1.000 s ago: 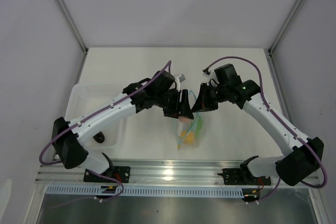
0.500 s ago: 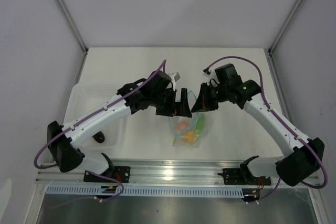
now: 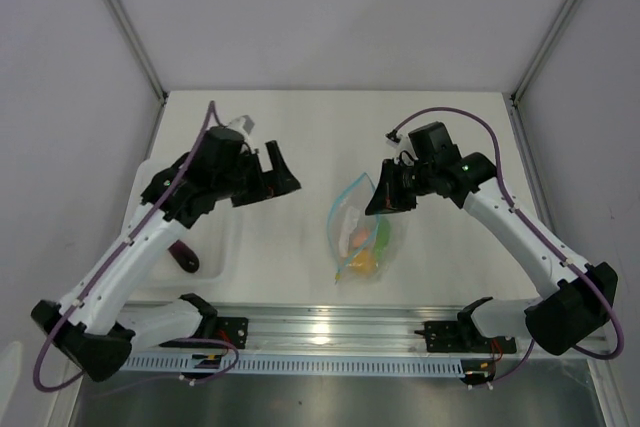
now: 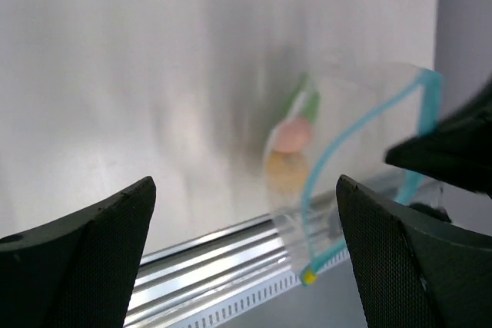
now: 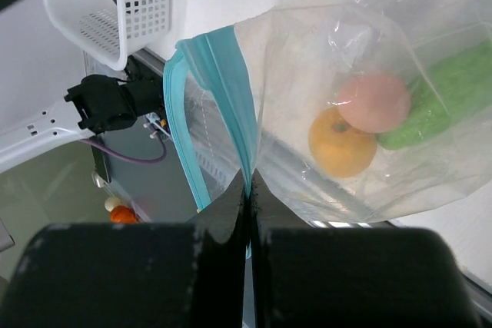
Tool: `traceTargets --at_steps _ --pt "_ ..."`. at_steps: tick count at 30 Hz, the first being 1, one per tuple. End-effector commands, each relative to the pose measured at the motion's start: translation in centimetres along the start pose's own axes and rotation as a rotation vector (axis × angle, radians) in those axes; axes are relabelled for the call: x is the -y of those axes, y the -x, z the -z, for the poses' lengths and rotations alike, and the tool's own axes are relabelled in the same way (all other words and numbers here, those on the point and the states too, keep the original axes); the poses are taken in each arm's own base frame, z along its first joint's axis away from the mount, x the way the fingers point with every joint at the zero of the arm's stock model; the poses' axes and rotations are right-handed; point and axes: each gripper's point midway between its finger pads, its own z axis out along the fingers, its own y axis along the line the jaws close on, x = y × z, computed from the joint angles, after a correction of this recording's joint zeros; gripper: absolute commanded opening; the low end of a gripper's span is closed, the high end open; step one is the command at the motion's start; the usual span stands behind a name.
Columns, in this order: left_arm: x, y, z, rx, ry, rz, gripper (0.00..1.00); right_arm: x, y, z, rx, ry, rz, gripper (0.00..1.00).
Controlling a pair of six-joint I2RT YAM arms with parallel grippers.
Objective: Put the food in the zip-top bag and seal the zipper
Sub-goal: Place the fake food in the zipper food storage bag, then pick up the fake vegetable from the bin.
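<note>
Progress partway through loading. Zip-top bag (image 3: 362, 237) rests near the middle of the table (image 3: 300, 117), with the right gripper (image 5: 247, 193) clamped tight on its light blue zipper (image 5: 223, 74) and holding that edge up. Inside the bag are a pink round piece (image 5: 374, 103), a yellow piece (image 5: 342, 142) and a green oblong piece (image 5: 430, 105). A purple piece (image 3: 185, 257) lies in the white perforated basket (image 3: 150, 182), well apart from the bag. The left gripper (image 3: 281, 172), jaws spread wide and empty, hovers between basket and bag. The bag mouth gapes, unsealed. Judged remaining: bagging the purple piece, then pressing the zipper closed along its length.
</note>
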Motion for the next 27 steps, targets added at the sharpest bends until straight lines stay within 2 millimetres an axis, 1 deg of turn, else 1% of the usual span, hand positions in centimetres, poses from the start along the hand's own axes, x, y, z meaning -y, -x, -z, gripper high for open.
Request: traceTargets --at_steps 1,2,3,4,5,6,7,8,9,10,11,12,16,17,18,20,21,22,23,24,27 --pt "-7.8 1.0 2.1 0.094 0.262 0.136 0.99 -0.1 -0.2 -0.2 -0.012 0.018 0.025 0.00" --pt "-9.2 1.2 2.6 0.107 0.306 0.165 1.00 -0.1 -0.1 -0.2 -0.012 0.019 0.026 0.00" --pt "-11.7 1.2 2.9 0.117 0.375 0.211 1.00 0.0 -0.2 -0.3 -0.015 0.017 0.028 0.00" --pt "-13.1 1.2 3.5 0.131 0.418 0.226 1.00 0.1 -0.2 -0.5 -0.020 0.016 0.032 0.00" --pt "-14.7 0.6 3.5 0.118 0.460 0.242 0.99 0.3 -0.2 -0.6 -0.025 0.016 0.031 0.00" --pt "-16.5 0.9 4.2 0.140 0.507 0.290 1.00 0.3 -0.2 -0.7 -0.028 0.017 0.036 0.00" --pt "-17.6 0.4 4.2 0.130 0.532 0.312 1.00 0.5 -0.3 -0.9 -0.037 0.014 0.036 0.00" --pt "-18.4 0.3 4.6 0.137 0.544 0.324 1.00 0.6 -0.3 -1.1 -0.043 0.017 0.037 0.00" --pt "-20.3 0.1 5.1 0.146 0.585 0.381 1.00 0.7 -0.4 -1.2 -0.050 0.017 0.038 0.00" --pt "-21.2 -0.4 5.0 0.139 0.601 0.403 0.99 0.8 -0.5 -1.3 -0.055 0.016 0.038 0.00" --pt "-22.0 -0.4 5.4 0.154 0.610 0.427 0.99 1.0 -0.5 -1.5 -0.063 0.014 0.038 0.00" --pt "-23.6 -1.0 5.6 0.154 0.647 0.474 0.99 1.0 -0.8 -1.6 -0.073 0.019 0.036 0.00" --pt "-26.4 -2.0 6.7 0.161 0.773 0.518 0.99 1.5 -1.1 -2.1 -0.095 0.021 0.037 0.00" --pt "-27.1 -2.0 7.3 0.179 0.816 0.531 0.99 1.7 -1.1 -2.4 -0.101 0.020 0.035 0.00" --pt "-28.0 -2.5 7.6 0.176 0.851 0.563 0.99 1.8 -1.3 -2.4 -0.109 0.021 0.033 0.00" --pt "-29.0 -3.0 7.8 0.175 0.888 0.602 0.99 1.9 -1.4 -2.8 -0.120 0.022 0.032 0.00" --pt "-29.8 -3.4 8.0 0.175 0.924 0.629 0.99 2.1 -1.5 -2.9 -0.123 0.020 0.029 0.00" --pt "-30.2 -3.5 7.8 0.172 0.933 0.648 1.00 2.1 -1.5 -3.0 -0.127 0.023 0.029 0.00" --pt "-30.6 -4.4 7.5 0.154 0.945 0.682 0.99 2.3 -1.6 -3.1 -0.133 0.022 0.027 0.00" --pt "-31.2 -4.9 7.3 0.142 0.962 0.720 1.00 2.4 -1.6 -3.2 -0.137 0.022 0.031 0.00" --pt "-32.1 -6.5 6.9 0.111 1.010 0.824 0.99 2.8 -1.7 -3.5 -0.147 0.019 0.031 0.00"
